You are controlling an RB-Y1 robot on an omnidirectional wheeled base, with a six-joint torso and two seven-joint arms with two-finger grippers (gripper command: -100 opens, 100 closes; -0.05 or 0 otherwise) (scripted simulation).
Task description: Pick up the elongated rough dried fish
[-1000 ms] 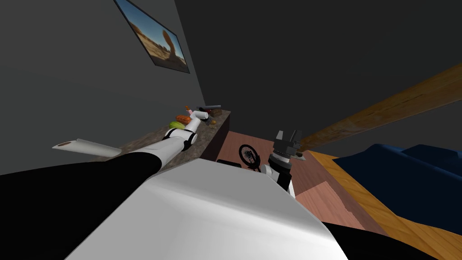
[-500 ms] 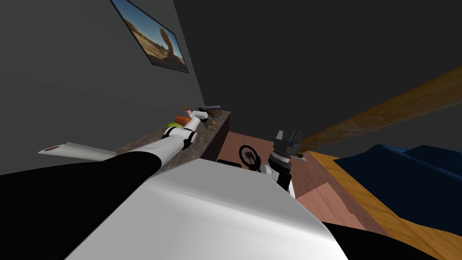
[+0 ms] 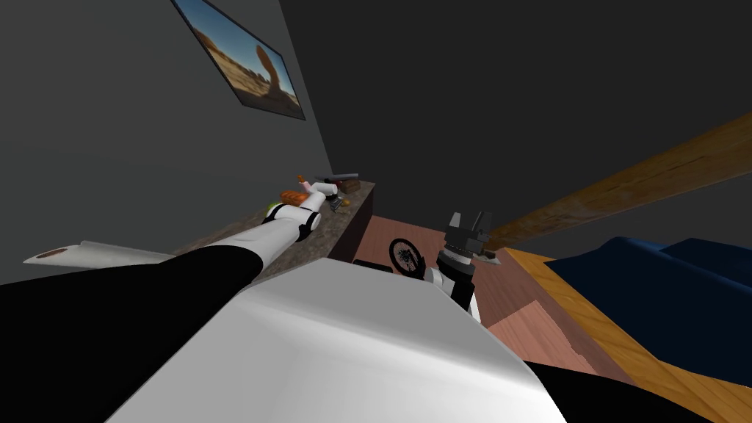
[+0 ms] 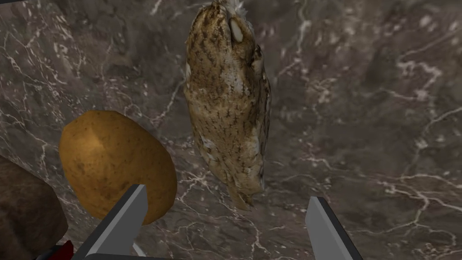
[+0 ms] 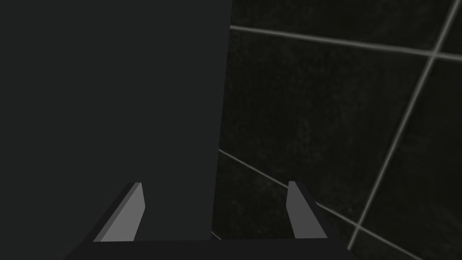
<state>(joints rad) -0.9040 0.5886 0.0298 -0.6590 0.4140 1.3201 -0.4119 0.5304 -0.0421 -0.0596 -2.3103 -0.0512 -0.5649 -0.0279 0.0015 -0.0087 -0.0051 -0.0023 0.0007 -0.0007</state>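
Hovering wide over the dried fish (image 4: 228,104), left claw (image 4: 225,194) — potato (image 4: 115,164) beside one finger; right claw (image 5: 214,185) wide.

We can read no words, numbers or signs anywhere. The framed picture (image 3: 242,62) carries a desert landscape, without lettering.

The dried fish (image 4: 228,104) lies on the counter (image 4: 361,113), potato (image 4: 115,162) just beside.

A potato (image 4: 115,164) sat right by one finger (image 4: 128,212) of the left hand (image 4: 225,194), just beside the dried fish (image 4: 228,104); on the fish's other side the desk (image 4: 361,113) lay bare and open.
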